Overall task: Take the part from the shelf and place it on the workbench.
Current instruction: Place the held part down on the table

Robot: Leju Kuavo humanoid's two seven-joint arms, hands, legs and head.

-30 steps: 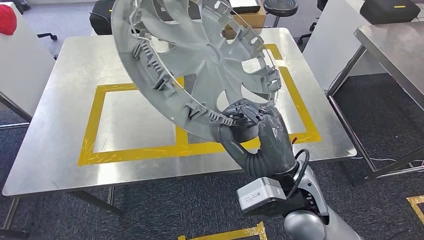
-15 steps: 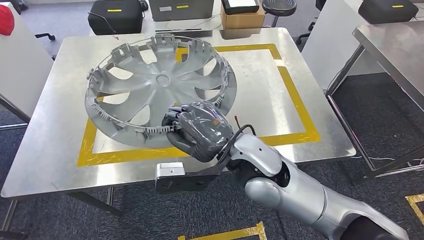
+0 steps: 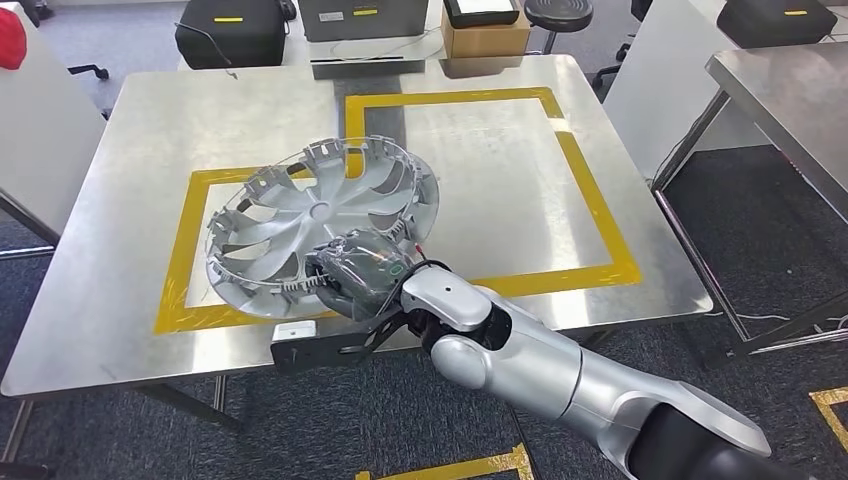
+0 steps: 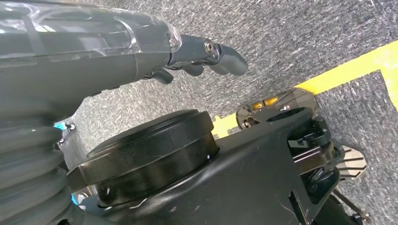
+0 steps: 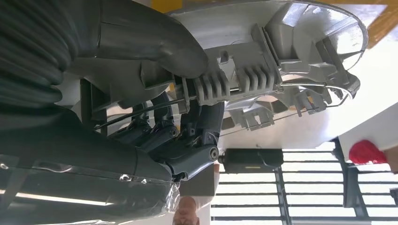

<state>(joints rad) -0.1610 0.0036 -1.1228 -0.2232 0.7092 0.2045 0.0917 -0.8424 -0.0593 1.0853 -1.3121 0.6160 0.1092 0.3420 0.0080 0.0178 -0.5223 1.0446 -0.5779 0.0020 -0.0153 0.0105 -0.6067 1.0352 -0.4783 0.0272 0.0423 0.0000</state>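
The part is a silver hubcap (image 3: 310, 215), inner side up, lying low over the steel workbench (image 3: 120, 150) partly over the left yellow taped square; whether it touches the top I cannot tell. My right hand (image 3: 355, 272) grips its near rim. In the right wrist view the thumb and dark fingers (image 5: 197, 136) clamp the ribbed rim of the hubcap (image 5: 281, 61). My left hand (image 4: 155, 51) hangs over the grey carpet with its fingers (image 4: 225, 58) held out and nothing in them.
Yellow tape (image 3: 590, 210) outlines a second square on the bench's right half. Black cases (image 3: 230, 30) and a cardboard box (image 3: 485, 30) stand behind the bench. Another steel table (image 3: 790, 100) is at the right, a white panel (image 3: 40, 130) at the left.
My right arm has swung the hubcap from high and tilted down and to the left, until it lies nearly flat over the left taped square, still gripped at the rim.
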